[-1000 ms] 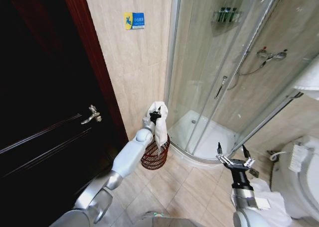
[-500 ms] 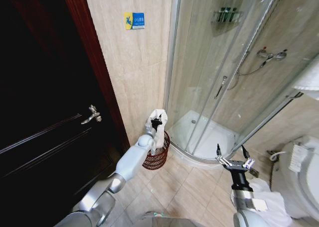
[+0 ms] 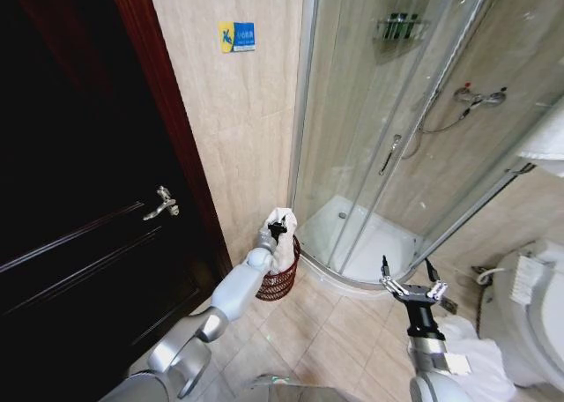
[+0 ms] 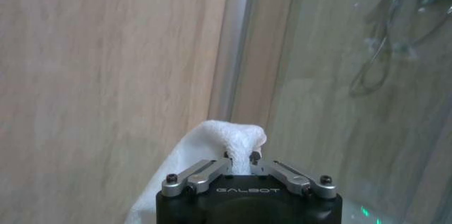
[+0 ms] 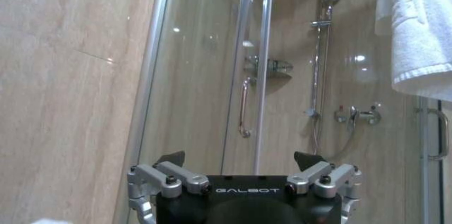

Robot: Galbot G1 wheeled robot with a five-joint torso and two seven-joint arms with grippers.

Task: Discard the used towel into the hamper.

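Observation:
The white used towel [image 3: 283,241] hangs from my left gripper [image 3: 278,229], which is shut on its top fold. Its lower part dips inside the hamper [image 3: 275,281], a small reddish-brown wire basket on the floor against the beige wall. In the left wrist view the towel [image 4: 211,150] bunches between the closed fingertips of the left gripper [image 4: 241,156], with the wall and shower glass behind. My right gripper [image 3: 411,288] stands open and idle low at the right, in front of the shower tray. In the right wrist view the right gripper [image 5: 240,159] holds nothing.
A dark wooden door [image 3: 88,199] with a metal handle [image 3: 161,203] stands to the left. The curved glass shower enclosure [image 3: 397,129] fills the right, its white tray [image 3: 352,243] just beside the hamper. A toilet [image 3: 529,305] sits at the far right. A white towel [image 5: 424,28] hangs on a rail.
My left arm has lowered almost straight down, carrying the towel down so that more of it sits inside the hamper. The right arm has stayed in place.

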